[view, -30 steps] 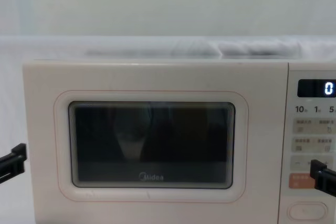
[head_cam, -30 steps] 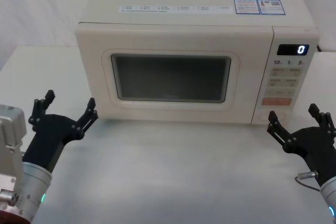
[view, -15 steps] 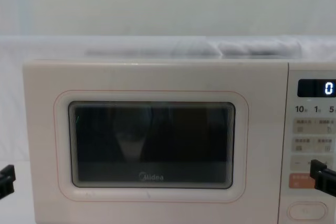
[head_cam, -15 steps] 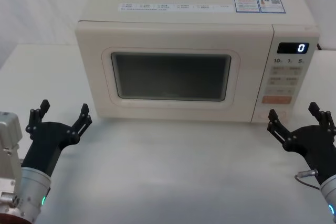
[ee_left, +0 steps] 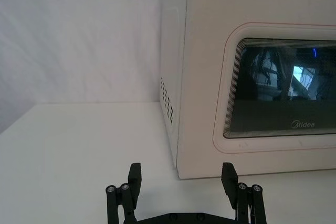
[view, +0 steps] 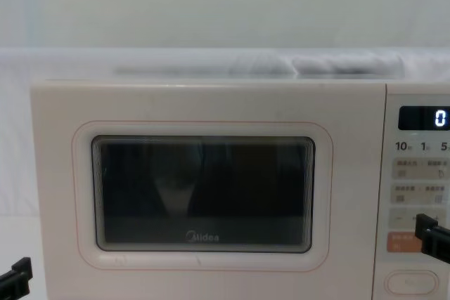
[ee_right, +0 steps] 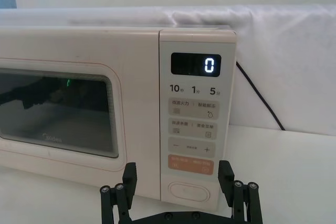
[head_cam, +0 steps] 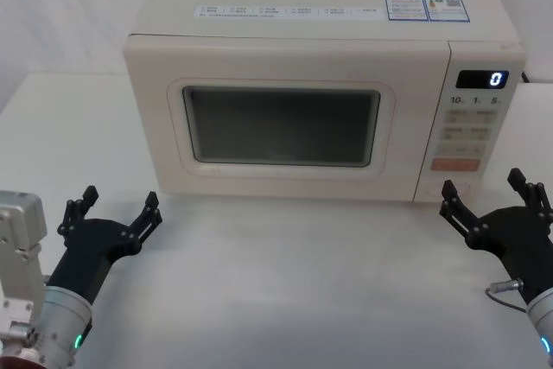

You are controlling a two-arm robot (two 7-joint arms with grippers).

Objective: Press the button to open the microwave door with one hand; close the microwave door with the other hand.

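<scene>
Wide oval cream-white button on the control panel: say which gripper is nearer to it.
Right. The right gripper hovers open just in front of the button; the left gripper is open by the microwave's front left corner.

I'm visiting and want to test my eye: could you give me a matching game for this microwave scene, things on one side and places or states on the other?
Things:
1. door
2. button
3. left gripper
4. display

Descriptions:
a. shows 0
b. open, near the microwave's front left corner
c. shut
d. oval, at the bottom of the control panel, before the open right gripper

Pairs: 1-c, 2-d, 3-b, 4-a
</scene>
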